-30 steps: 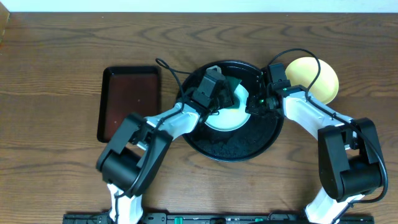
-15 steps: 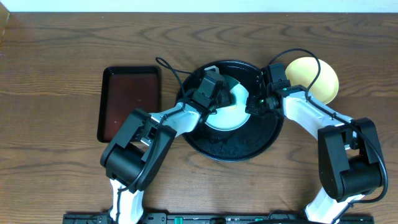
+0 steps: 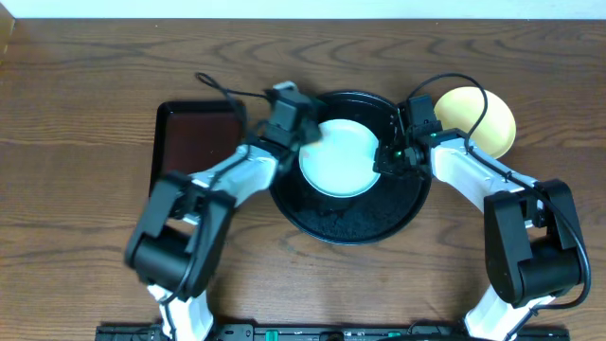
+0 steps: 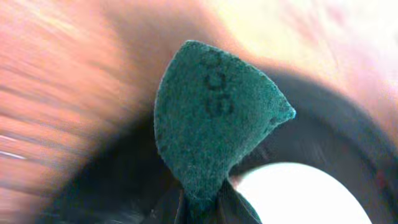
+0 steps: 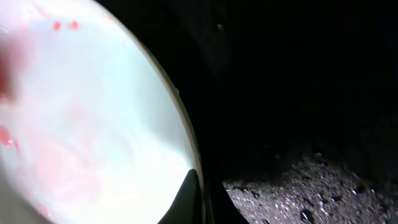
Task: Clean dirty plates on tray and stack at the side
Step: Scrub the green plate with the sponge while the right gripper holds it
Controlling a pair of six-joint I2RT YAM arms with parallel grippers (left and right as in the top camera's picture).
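Left pincer (image 4: 202,208) pinched tight on green scrub pad (image 4: 211,118), over tray's (image 3: 360,223) far-left rim, just off white plate (image 3: 341,156). Right pincer (image 3: 383,159) looks clamped on that plate's right rim. Red smears (image 5: 65,25) show, so lay pad flat, scrub lightly, keep right grip firm. Yellow plate (image 3: 485,118) sits right of tray.

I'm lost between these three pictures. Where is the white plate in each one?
Overhead: white plate at centre, lying on the black tray.
Left wrist: bottom right, below the green pad.
Right wrist: fills the left half.
Shared landmark: the black tray beside the plate's rim in every view.
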